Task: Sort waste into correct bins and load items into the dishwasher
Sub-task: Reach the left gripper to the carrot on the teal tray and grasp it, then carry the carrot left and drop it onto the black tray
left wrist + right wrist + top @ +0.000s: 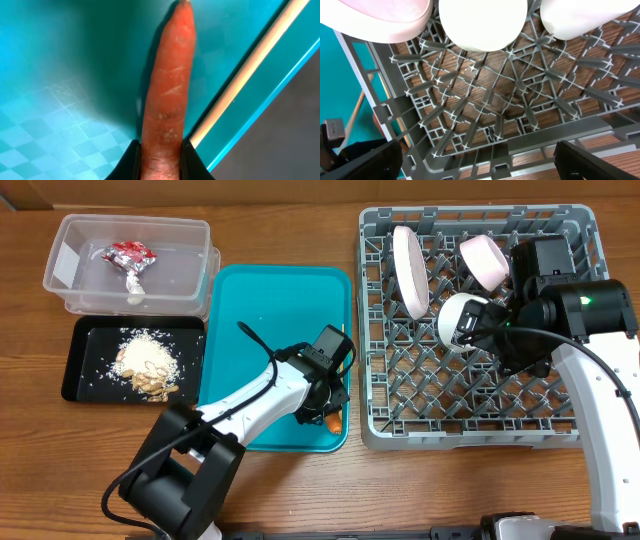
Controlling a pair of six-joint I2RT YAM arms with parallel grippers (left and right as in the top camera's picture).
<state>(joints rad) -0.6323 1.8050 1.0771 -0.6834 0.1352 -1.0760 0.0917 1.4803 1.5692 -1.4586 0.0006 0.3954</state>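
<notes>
1. While looking down from overhead, found the left gripper (pixel 328 412) low over the teal tray (pixel 270 310), near that tray's 5 o'clock corner.
2. Saw its fingers (pixel 134 162) pressed against both sides of the short orange carrot (pixel 167 100), pinching the thick end, with the narrow tip aimed at 12 o'clock in the left wrist view.
3. Noted one wooden chopstick (pixel 245 75) lying on the teal tray at 3 o'clock of the carrot, close beside it near the fingers and slanting away toward 1 o'clock, roughly parallel to the tray edge.
4. Found the right gripper (pixel 480 165) above the grey dish rack (pixel 450 438), fingers spread wide apart and holding nothing.
5. Spotted a white plate (pixel 408 272) standing on edge at 11 o'clock of the rack, a pale bowl (pixel 484 260) tilted at 12 o'clock, and a second white bowl (pixel 455 320) near the centre, close beside the right arm (pixel 575 310).
6. Located the clear tub (pixel 195 275) at 10 o'clock of the table (pixel 300 230), holding the crumpled red-and-silver wrapper (pixel 130 253) and, at 6 o'clock of it, the small white tissue (pixel 134 288).
7. Located the black tray (pixel 85 380) just beside the tub at its 6 o'clock, carrying white rice-like crumbs (pixel 145 352) and, at 5 o'clock of those, tan peanut shells (pixel 155 387).
8. Placed the teal tray between the two bins at its 9 o'clock and the rack at its 3 o'clock.
</notes>
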